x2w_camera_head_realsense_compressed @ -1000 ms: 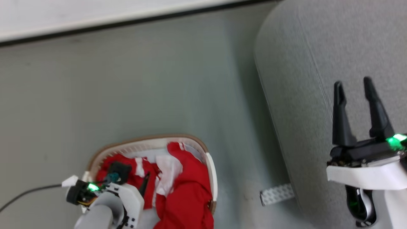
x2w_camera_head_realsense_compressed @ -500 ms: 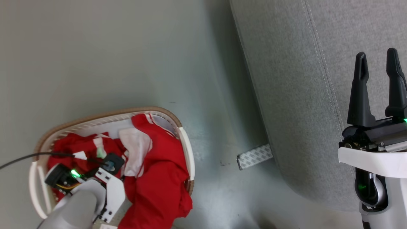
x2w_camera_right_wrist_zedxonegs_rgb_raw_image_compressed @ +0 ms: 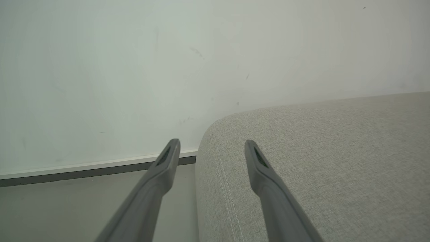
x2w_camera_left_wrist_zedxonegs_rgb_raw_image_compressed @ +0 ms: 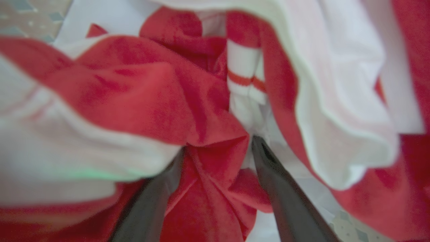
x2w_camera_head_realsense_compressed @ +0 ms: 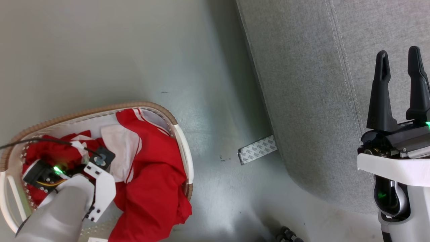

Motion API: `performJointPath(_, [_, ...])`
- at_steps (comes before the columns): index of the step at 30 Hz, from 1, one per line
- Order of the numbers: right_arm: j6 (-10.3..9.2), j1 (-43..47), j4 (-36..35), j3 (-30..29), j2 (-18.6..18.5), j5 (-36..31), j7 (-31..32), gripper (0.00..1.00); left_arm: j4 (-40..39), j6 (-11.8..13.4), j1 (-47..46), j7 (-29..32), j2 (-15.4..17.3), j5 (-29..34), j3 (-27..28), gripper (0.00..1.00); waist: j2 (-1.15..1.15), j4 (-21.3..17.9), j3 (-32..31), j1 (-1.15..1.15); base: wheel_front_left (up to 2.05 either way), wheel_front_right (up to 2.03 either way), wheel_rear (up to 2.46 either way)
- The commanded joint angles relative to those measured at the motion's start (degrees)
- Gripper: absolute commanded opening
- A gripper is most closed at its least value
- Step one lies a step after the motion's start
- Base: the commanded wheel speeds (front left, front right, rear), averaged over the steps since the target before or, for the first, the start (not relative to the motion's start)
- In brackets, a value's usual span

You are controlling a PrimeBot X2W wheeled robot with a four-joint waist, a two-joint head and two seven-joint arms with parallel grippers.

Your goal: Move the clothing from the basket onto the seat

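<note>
The white basket [x2w_camera_head_realsense_compressed: 184, 151] with a brown rim stands on the floor at lower left. The red and white clothing [x2w_camera_head_realsense_compressed: 151, 188] fills it and spills over its near right edge. My left forearm [x2w_camera_head_realsense_compressed: 97, 174] reaches down into the basket, and the garment hides its fingers in the head view. In the left wrist view my left gripper [x2w_camera_left_wrist_zedxonegs_rgb_raw_image_compressed: 218, 146] is open, both fingers pushed into the clothing [x2w_camera_left_wrist_zedxonegs_rgb_raw_image_compressed: 208, 111] with a red fold bunched between them. My right gripper [x2w_camera_head_realsense_compressed: 399, 57] hangs open above the grey seat [x2w_camera_head_realsense_compressed: 319, 84], nothing between its fingers [x2w_camera_right_wrist_zedxonegs_rgb_raw_image_compressed: 262, 168].
A patterned strip [x2w_camera_head_realsense_compressed: 257, 150] lies on the grey floor against the seat's base. A black cable [x2w_camera_head_realsense_compressed: 20, 143] runs to my left wrist across the basket's left side. A small dark object [x2w_camera_head_realsense_compressed: 285, 233] sits at the bottom edge. A pale wall with a skirting board [x2w_camera_right_wrist_zedxonegs_rgb_raw_image_compressed: 100, 166] stands beyond the seat.
The head camera has swung, shifting the whole picture. My left gripper has sunk deeper into the clothing, and the finger that showed a second ago is now buried. The right gripper stays open.
</note>
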Motion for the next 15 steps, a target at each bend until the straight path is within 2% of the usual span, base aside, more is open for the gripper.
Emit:
performJointPath(1, [-0.12, -0.72, -0.02, 0.05, 0.14, 0.35, 0.01, 1.00, 0.42, 0.00, -0.80, -0.27, 0.53, -0.61, 0.22, 0.71, 0.00, -0.17, 0.44, 0.00, 0.00, 0.00, 0.00])
performJointPath(2, [-0.12, -0.78, 0.04, 0.05, 0.14, 0.41, 0.01, 1.00, 0.45, 0.02, -0.97, -0.45, 0.52, -0.73, 0.17, 0.27, 0.00, -0.19, 0.53, 0.00, 0.00, 0.00, 0.00])
performJointPath(3, [-0.12, -0.81, 0.12, 0.06, 0.14, 0.37, 0.01, 1.00, 0.50, 0.02, -1.07, -0.56, 0.49, -0.86, 0.09, 0.00, 0.00, -0.19, 0.54, 0.00, 0.00, 0.00, 0.00])
performJointPath(10, [-0.12, -1.12, 1.11, 0.12, 0.15, -0.04, 0.01, 1.00, 0.65, 0.18, -0.08, -2.49, -0.86, -2.52, 0.23, 0.00, 0.00, 0.37, -1.45, 0.00, 0.00, 0.00, 0.00])
performJointPath(15, [-0.12, -0.16, 1.90, -0.04, 0.10, -0.92, 0.01, 1.00, 0.76, 0.79, 1.78, -4.80, -3.12, -4.77, 1.42, 0.00, 0.00, 1.98, -6.50, 0.00, 0.00, 0.00, 0.00])
